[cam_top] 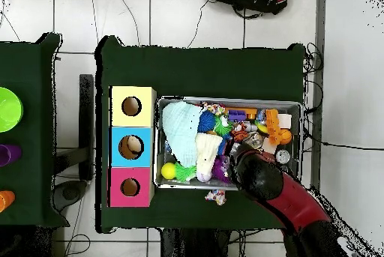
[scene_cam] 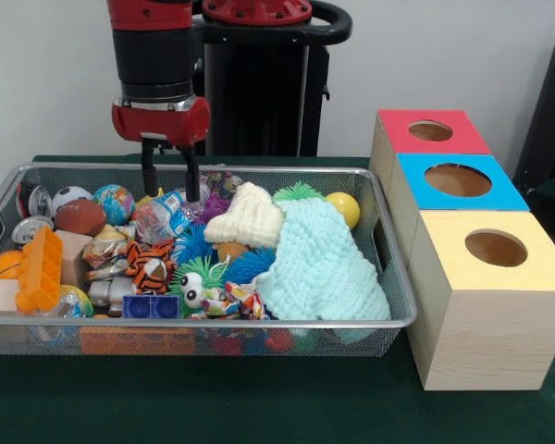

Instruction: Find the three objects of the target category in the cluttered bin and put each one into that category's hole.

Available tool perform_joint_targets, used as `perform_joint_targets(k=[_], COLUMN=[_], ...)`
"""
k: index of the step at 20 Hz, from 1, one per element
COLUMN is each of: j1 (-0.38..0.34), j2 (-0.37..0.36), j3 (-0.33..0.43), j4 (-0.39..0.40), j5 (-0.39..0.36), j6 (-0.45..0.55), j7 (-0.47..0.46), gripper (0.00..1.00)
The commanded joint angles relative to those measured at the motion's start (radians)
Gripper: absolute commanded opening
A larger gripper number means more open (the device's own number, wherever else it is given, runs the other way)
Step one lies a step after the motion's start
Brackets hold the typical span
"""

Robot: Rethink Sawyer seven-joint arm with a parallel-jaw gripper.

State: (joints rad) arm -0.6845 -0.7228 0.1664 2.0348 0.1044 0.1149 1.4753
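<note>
Green table (scene_cam: 259, 407), cloth-covered toys (scene_cam: 319, 264)

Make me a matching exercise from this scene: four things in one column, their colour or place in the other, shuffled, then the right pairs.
Things
1. nearest box
2. middle box
3. large knitted cloth
4. gripper

Colour or place
A. pale mint, draped over toys at the bin's box-side end
B. yellow top
C. fingers apart, above the toys at the bin's far edge
D. blue top

Pairs: 1-B, 2-D, 3-A, 4-C
</note>
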Motion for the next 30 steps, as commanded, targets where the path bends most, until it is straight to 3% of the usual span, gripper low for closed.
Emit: perform_joint_targets(k=[1,5,10,20,22,30], j1=[0.019,0.002,-0.03,-0.087,-0.096,-0.087], j2=[0.028,0.014,0.02,0.136,0.195,0.291], j3=[0.046,0.037,0.046,0.039,0.034,0.004], j4=[-0.051,-0.032,0.026,0.056,0.04,0.022], j5=[-0.051,-0.08,-0.139,-0.297,-0.327,-0.382], j6=[0.033,0.048,-0.016,-0.185,-0.242,-0.35], j7=[0.099,0.075,0.086,0.128,0.142,0.171], gripper=[1.0,1.0,1.0,1.0,1.0,1.0])
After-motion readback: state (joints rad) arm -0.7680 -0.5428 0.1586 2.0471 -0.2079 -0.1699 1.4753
